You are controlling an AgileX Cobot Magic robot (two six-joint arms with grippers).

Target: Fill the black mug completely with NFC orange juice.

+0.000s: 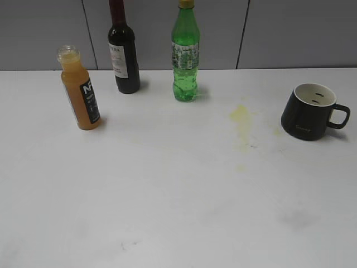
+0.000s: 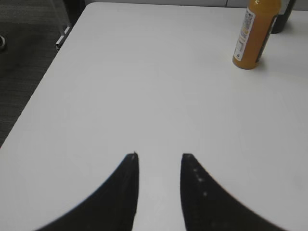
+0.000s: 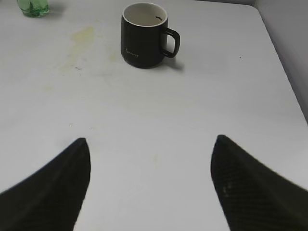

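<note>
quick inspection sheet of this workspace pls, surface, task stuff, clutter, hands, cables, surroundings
surface: white table with a yellowish stain left of the mug
job's things: squat matte-black mug with cream inside upright at right, handle pointing right, no juice seen inside; small clear uncapped bottle of cloudy orange juice standing at left, nearly full
clutter: dark wine bottle and green soda bottle upright at the back, apart from each other
grippers: left hand open over bare table, holding nothing; right hand open wide, short of the mug, holding nothing
cables: nothing seen
surroundings: grey panelled wall behind the table; dark floor past the left edge
</note>
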